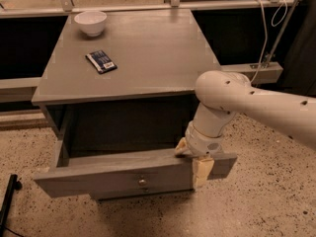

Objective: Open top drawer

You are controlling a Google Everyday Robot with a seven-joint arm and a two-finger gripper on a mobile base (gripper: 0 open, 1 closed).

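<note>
Grey top drawer open, claw closing on one end of its front.

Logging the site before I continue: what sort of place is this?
Probably an indoor lab or test space, not a home: speckled hard floor, a metal railing with a hanging cable behind the grey cabinet. The tool is at the front edge of the open top drawer, right of its knob.

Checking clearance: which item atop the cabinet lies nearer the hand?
The dark packet, not the white bowl; the hand is at the front of the top drawer.
</note>
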